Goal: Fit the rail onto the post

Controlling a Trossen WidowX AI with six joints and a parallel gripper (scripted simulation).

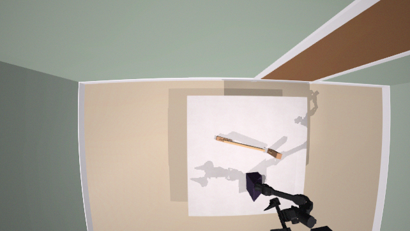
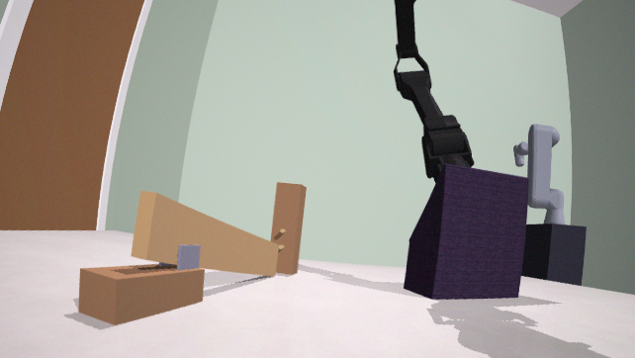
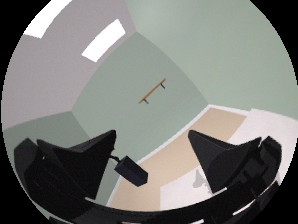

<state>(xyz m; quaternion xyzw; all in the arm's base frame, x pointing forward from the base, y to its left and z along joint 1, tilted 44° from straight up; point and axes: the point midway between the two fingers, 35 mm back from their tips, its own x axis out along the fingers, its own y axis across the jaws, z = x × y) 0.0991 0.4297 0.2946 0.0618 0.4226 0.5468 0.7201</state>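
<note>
Rail (image 2: 198,234) slanting down toward post (image 2: 289,224)

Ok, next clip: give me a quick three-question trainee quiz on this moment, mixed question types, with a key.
1. True or false: the two wooden pegs on the short brown wooden post are already seated in the end of the long light wooden rail.
2. Multiple choice: the black parallel-jaw gripper is (A) shut on the rail, (B) open with nothing between its fingers, (C) shut on the post.
3. Fill in: the rail's raised end sits by the small grey bracket on the low brown ____ block.

Key: 1 false, the rail's near end is down on the white table below the pegs. 2 B. 3 footboard.
</note>
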